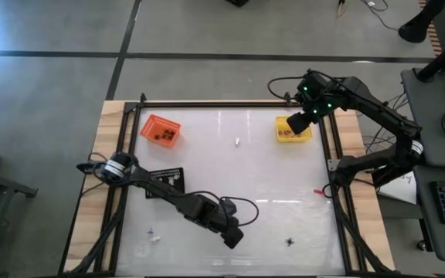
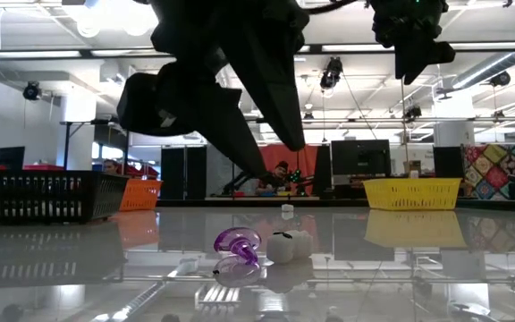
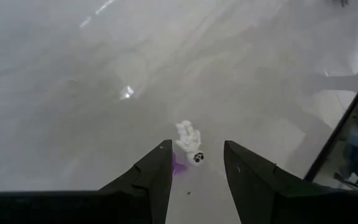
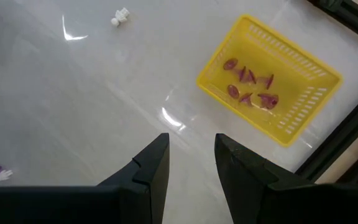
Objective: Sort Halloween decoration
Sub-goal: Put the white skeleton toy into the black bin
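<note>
Pickup step right now: my left pincer (image 3: 194, 180) hangs with jaws part open over a white trinket (image 3: 189, 138) and a purple trinket (image 3: 178, 165) lying together on the tabletop (image 3: 73, 93). Next I'd need to drop straight down and close on just one. Right pincer (image 4: 191, 168) waits, parted and empty, near the yellow tray (image 4: 303, 118).

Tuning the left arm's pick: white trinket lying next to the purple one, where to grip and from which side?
Grip the white trinket across its narrow body, from straight above. It lies flat on the table, touching the purple trinket, so side approaches likely nudge both. The left gripper, part open, already hovers above it.
</note>
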